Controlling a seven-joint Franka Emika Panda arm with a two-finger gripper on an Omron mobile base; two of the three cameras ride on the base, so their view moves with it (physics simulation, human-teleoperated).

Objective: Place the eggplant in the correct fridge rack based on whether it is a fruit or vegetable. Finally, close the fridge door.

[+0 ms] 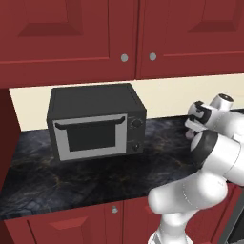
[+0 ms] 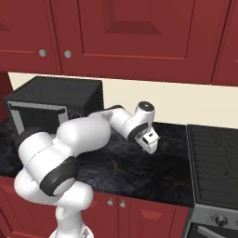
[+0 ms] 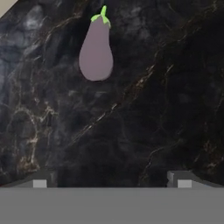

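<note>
**Up top in the hand view: the eggplant waits**

Near the top of the hand view, a bit left of the middle, you can see the eggplant [image 3: 96,50] lying on the dark desk [image 3: 144,118]. Its green stem points to the top edge. Nothing touches it. Your gripper [image 3: 112,179] sits at the bottom of that view with its two tips wide apart and nothing between them, likely so it can go around the fat purple body. In the right base view the gripper [image 2: 151,142] hangs just over the desk, right of the black microwave [image 2: 51,104]. You probably need to move toward the eggplant next.
</note>
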